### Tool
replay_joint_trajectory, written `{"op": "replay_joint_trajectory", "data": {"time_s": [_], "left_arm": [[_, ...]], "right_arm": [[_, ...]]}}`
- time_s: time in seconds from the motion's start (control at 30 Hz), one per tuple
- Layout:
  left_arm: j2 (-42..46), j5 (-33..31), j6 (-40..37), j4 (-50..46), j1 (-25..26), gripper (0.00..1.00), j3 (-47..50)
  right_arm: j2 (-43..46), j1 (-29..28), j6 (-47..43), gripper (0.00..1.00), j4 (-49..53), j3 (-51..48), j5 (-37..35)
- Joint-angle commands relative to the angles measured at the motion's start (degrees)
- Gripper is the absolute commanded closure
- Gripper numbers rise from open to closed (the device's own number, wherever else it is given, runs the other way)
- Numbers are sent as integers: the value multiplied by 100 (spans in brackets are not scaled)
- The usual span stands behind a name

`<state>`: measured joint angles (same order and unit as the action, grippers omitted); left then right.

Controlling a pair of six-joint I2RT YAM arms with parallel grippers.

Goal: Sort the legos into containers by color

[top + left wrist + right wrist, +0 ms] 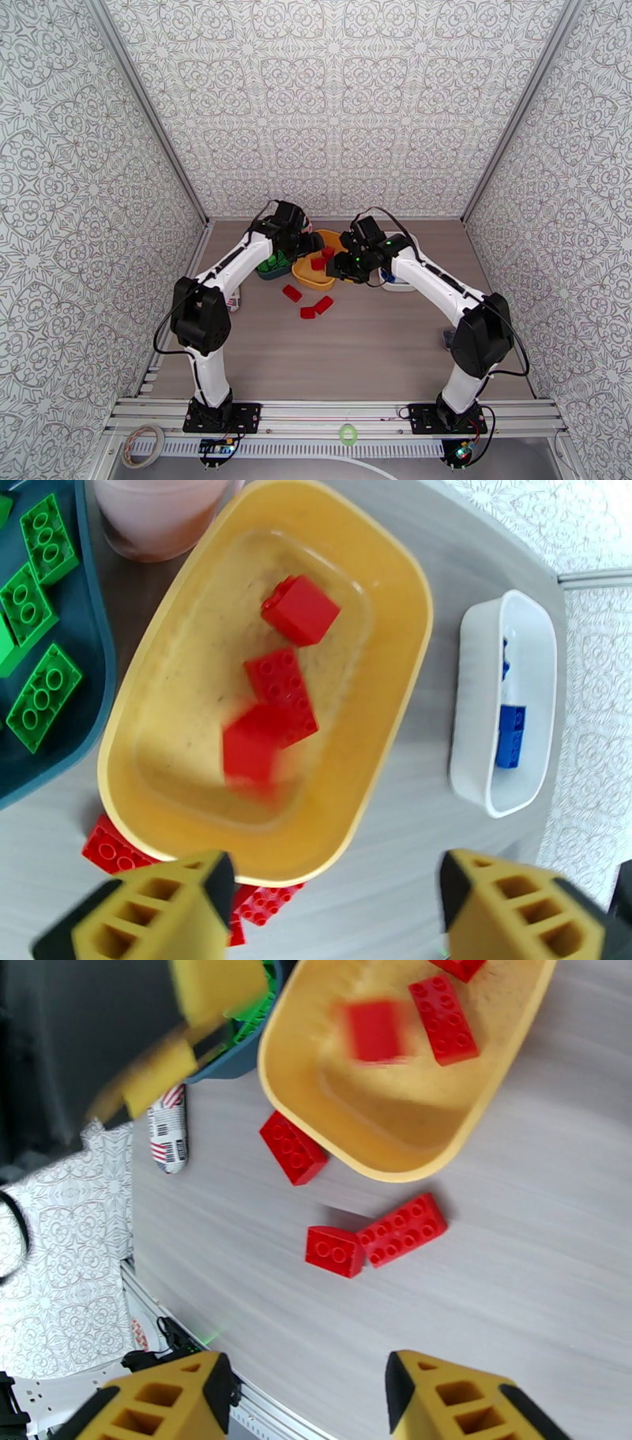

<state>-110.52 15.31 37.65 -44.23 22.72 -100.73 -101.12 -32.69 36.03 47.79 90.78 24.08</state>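
Three red legos lie loose on the table, just before the yellow tray. The right gripper hangs above them, jaws half apart and empty. A striped red-white object lies to their left. The left gripper, wide and empty, hovers over the yellow tray, which holds three red bricks, one blurred. Green bricks lie in the teal tray, blue bricks in the white tray. A pink cup stands behind.

A robotics lab test cell: patterned panels wall a tabletop, robot arms bolted to aluminium rail.
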Motion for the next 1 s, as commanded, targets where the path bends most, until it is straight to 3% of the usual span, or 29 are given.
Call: {"op": "replay_joint_trajectory", "data": {"time_s": [0.0, 0.2, 0.53, 0.8, 0.97], "left_arm": [[46, -80, -248, -416, -1, 19, -218], [656, -635, -340, -528, 89, 15, 458], [1965, -1273, 309, -275, 208, 15, 2567], [1841, -1232, 343, -100, 665, 15, 3203], [1551, -1339, -218, 25, 996, 15, 3091]], "right_arm": [[-21, -49, -87, 42, 236, 14, -254], [139, -45, -70, 42, 326, -280, -534], [357, -108, -202, 43, 710, -641, -1075], [844, -376, 73, 43, 496, -1399, -1245], [1196, -447, 235, 43, 439, -1837, -1337]]}}
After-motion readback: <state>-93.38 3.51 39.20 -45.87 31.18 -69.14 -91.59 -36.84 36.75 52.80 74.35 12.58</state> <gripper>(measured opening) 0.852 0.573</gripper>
